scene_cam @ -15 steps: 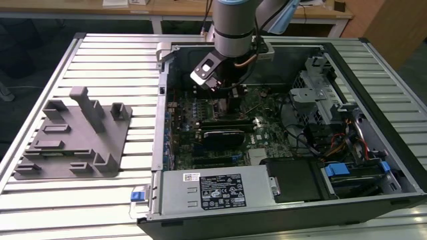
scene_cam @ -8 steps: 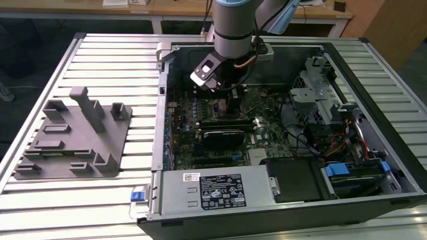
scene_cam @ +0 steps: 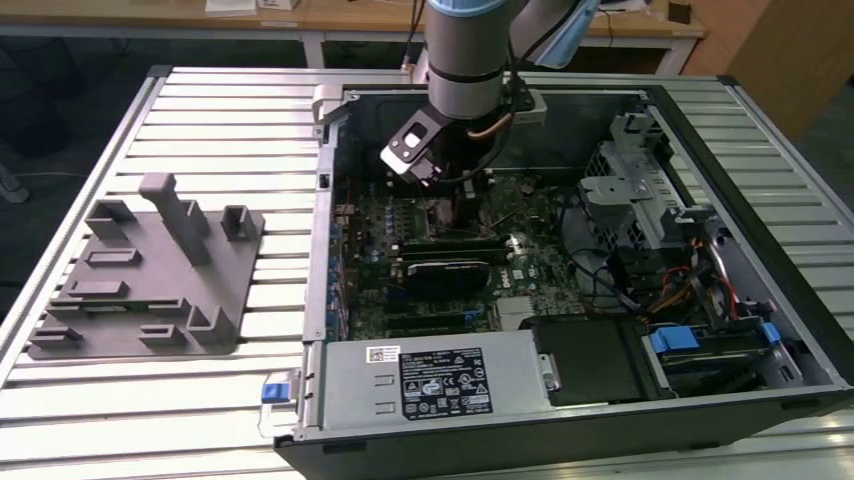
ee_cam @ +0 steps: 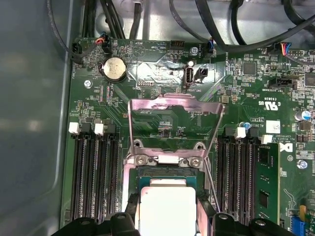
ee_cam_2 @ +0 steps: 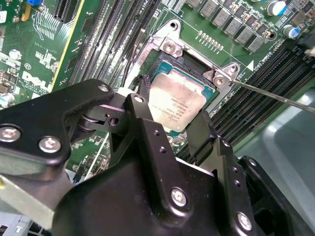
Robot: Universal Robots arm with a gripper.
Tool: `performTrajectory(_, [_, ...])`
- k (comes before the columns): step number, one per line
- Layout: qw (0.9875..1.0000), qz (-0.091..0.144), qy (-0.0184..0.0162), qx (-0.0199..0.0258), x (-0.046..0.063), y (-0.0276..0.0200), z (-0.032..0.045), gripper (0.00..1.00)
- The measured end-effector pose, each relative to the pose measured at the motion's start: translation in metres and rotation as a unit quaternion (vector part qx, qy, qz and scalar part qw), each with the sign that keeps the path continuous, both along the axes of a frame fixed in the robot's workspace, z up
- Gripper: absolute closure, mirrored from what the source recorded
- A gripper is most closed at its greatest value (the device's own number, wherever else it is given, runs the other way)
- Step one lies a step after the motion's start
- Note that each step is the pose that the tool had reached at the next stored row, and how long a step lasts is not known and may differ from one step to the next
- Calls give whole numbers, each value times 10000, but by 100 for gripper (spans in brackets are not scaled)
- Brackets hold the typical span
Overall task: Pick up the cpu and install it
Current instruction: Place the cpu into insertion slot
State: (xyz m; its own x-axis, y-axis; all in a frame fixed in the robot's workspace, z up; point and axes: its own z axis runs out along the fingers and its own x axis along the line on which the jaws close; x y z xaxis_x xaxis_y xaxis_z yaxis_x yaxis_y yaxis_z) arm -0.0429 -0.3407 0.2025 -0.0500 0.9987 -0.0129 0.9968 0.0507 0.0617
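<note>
Lab: slatted bench, opened computer.

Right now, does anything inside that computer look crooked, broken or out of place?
Nothing looks broken or spilled. The metal lid stands flipped up, and the tool grips the cpu over the open socket, about square to it. Whether it lies flat, I cannot tell.

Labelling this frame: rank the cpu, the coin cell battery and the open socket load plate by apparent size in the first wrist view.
1. socket load plate
2. cpu, partly cut off and nearer the camera, so ranks 1 and 2 are unsure
3. coin cell battery, smallest
</note>
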Motion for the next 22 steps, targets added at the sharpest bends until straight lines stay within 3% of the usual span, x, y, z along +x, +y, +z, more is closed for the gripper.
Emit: performTrajectory(22, [10000, -13, 0, 6, 0, 0, -70, 46])
